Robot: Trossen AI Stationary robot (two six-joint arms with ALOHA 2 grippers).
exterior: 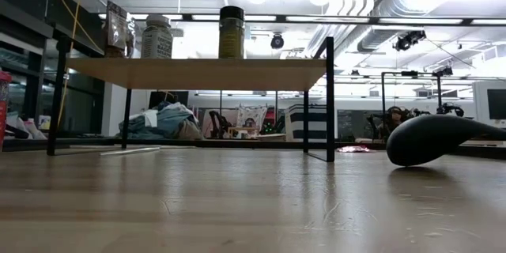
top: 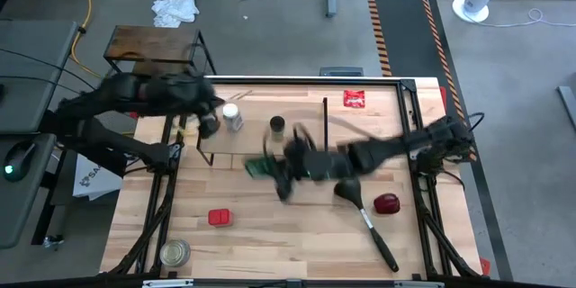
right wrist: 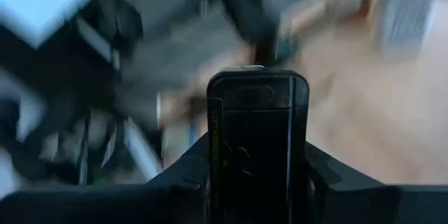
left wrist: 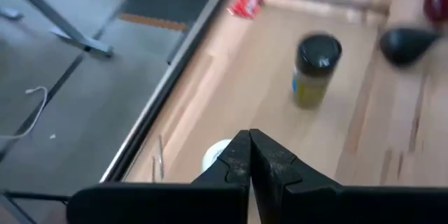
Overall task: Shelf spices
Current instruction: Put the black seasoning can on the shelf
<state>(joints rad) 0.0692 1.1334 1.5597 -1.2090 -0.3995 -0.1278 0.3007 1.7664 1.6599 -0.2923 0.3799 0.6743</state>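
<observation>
The shelf (exterior: pixel 198 73) carries the brown bottle (exterior: pixel 116 28), the white-capped jar (exterior: pixel 157 37) and the dark-lidded jar (exterior: pixel 231 32) on its plywood top (top: pixel 252 148). My left gripper (top: pixel 209 124) (left wrist: pixel 250 150) is shut, just beside the white-capped jar (top: pixel 233 117), whose cap (left wrist: pixel 215 157) shows under its fingers. My right gripper (top: pixel 283 180) (right wrist: pixel 257 161) is over the table's middle, near the shelf's front edge, and is shut on the small black box (right wrist: pixel 257 112). The red square tin (top: pixel 220 218) lies flat on the table near the front. My right gripper pinches the small black box's lower part (right wrist: pixel 257 175) between its two fingers. The box lies along the fingers, and its free end (right wrist: pixel 257 84) sticks out beyond them. The fingers are tipped well over from straight down.
A black ladle (top: pixel 360 202) and a dark red round thing (top: pixel 386 204) lie right of the right gripper. The flat red packet (top: pixel 354 99) is at the far edge. The wide glass jar with a metal lid (top: pixel 175 252) stands at the near left corner.
</observation>
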